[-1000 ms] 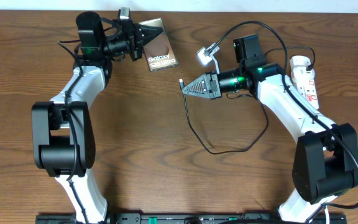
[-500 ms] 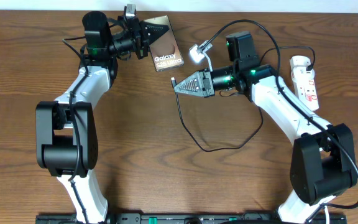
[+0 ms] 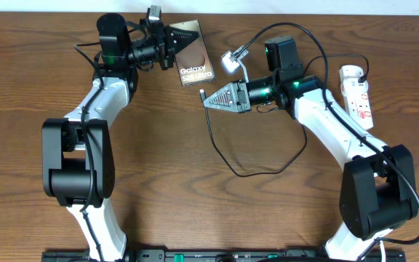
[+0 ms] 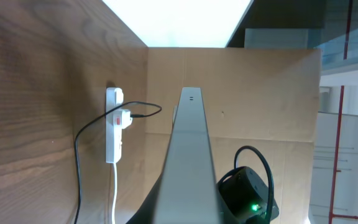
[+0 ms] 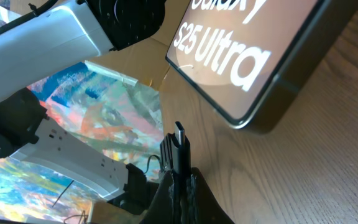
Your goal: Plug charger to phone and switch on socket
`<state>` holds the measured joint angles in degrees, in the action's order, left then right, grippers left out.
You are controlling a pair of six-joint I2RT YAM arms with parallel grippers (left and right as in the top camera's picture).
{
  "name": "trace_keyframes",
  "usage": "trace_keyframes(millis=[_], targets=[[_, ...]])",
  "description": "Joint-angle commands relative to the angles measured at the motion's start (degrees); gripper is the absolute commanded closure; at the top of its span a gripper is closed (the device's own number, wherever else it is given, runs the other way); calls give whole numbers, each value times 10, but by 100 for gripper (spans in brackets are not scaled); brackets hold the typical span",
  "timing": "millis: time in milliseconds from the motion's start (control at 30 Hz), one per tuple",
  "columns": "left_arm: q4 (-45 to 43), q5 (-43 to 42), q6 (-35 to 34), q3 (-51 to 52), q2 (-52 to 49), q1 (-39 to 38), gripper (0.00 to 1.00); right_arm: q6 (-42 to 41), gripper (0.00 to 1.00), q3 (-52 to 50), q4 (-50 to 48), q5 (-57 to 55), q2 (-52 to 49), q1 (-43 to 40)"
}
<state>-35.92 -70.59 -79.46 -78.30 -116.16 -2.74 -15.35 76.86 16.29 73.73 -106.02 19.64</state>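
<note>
From above, the left gripper [image 3: 172, 45] is clamped on the top end of the phone [image 3: 195, 58] near the far edge of the table [image 3: 195, 211]. The right gripper [image 3: 208, 100] is clenched on the tip end of the charger [image 3: 253, 175], just beside the phone's lower end. The thin cable loops across the wood and runs back up to the socket [image 3: 360, 94], which lies well apart at the right.

The left wrist camera looks along the phone's thin edge, which juts straight out from the fingers. Beyond it, the socket lies on the wood with a plug [image 4: 124, 118] seated in it and a black lead coming off it — so that end looks done. Behind stands a plain cardboard wall [image 4: 260, 93], with bright light above.

The right wrist camera shows the connector tip [image 5: 179, 138] pinched between the fingers, near the phone's end but not touching it. The port itself is not visible.

By my reading the task is about midway: both parts are gripped and brought close, but the tip is not yet in — and the socket switch comes after. I cannot tell its position.
</note>
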Motion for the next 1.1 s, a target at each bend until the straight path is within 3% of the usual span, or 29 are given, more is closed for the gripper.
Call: trace_keyframes(millis=[0,1067], targets=[[-7,-21,6,-7,9,-3,93,-5,99,5,-3,12,0,0],[-6,-25,38,-7,9,-18,93,-14,99,5,-17,2,0,-6]])
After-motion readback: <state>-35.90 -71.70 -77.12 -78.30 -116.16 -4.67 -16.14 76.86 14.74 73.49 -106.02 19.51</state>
